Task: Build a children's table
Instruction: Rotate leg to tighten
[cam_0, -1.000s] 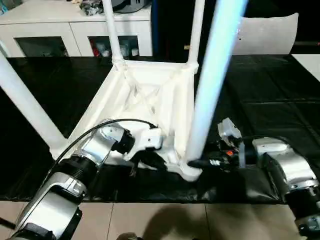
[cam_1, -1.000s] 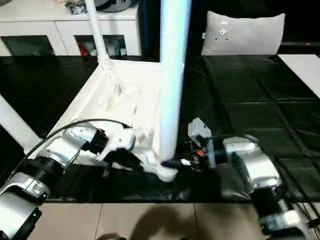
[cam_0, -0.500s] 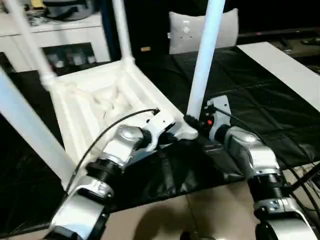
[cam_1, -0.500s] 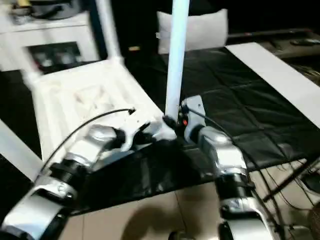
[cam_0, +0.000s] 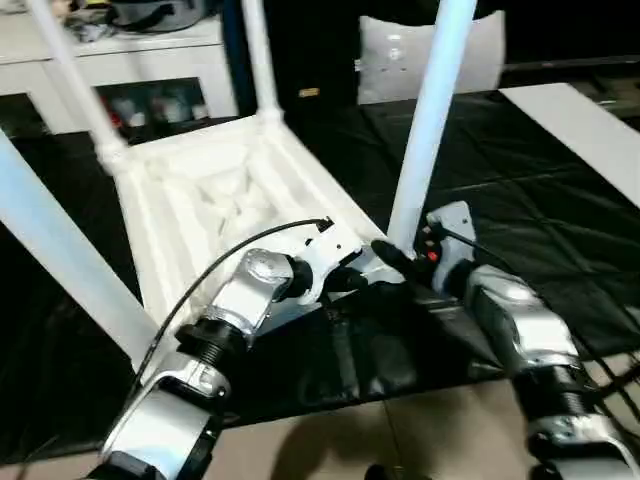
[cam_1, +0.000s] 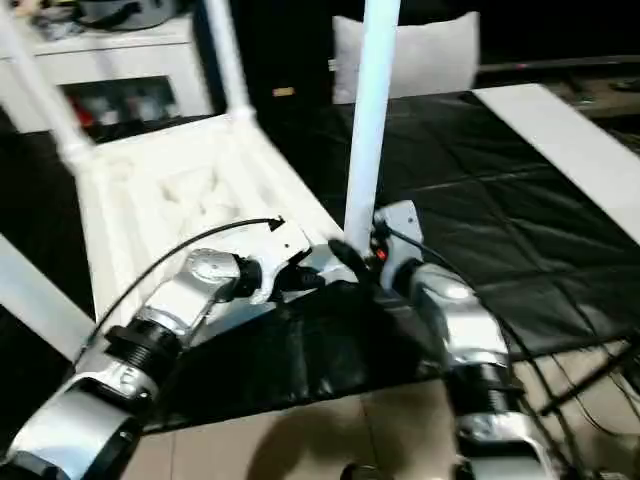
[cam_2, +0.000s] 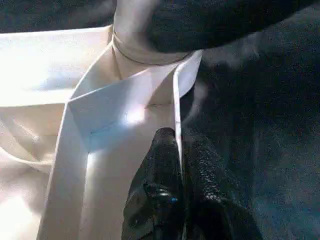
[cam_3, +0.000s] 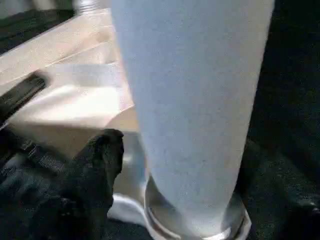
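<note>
Black cloth covers the big work surface (cam_0: 560, 210), where the white plastic table top (cam_0: 210, 215) lies upside down, legs up. Left gripper (cam_2: 175, 150) pinches its thin rim; right gripper (cam_0: 392, 256) hugs the near white tube leg (cam_0: 425, 130). Light, stiff, slippery: grip low.

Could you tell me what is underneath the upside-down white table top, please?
The table top lies ribbed side up on the black-covered work surface, with its legs pointing upward. The cover shows all around it; whatever sits directly beneath the top is hidden.
</note>
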